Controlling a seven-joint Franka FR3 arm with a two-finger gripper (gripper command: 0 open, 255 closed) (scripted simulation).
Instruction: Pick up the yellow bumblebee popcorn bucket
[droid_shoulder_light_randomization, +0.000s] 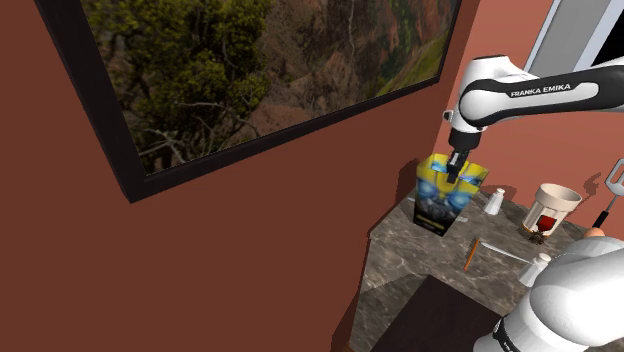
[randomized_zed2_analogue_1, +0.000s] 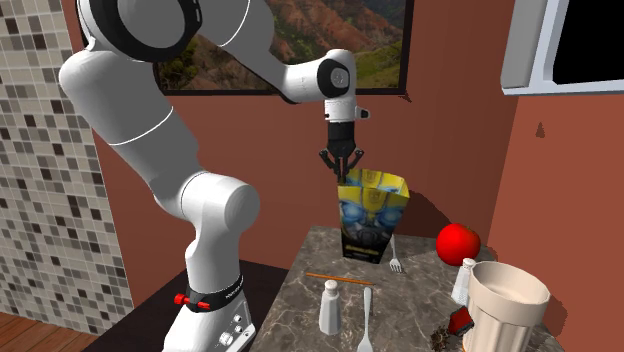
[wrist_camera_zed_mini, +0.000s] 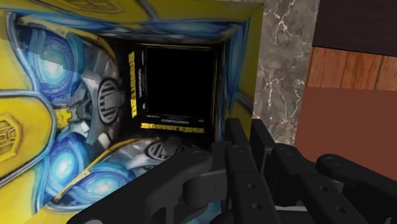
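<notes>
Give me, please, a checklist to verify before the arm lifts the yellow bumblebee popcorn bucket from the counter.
1. The black gripper is at the rim of the yellow, blue-printed bumblebee popcorn bucket: ok.
2. The fingers clasp one side wall, one inside the bucket and one outside: ok.
3. The bucket stands upright on the grey marbled stone counter: ok.
4. The red round object stands apart from the bucket: ok.
5. The silver fork does not touch the bucket: cannot tell.
6. The grip on the thin wall is firm enough for a lift: cannot tell.
</notes>
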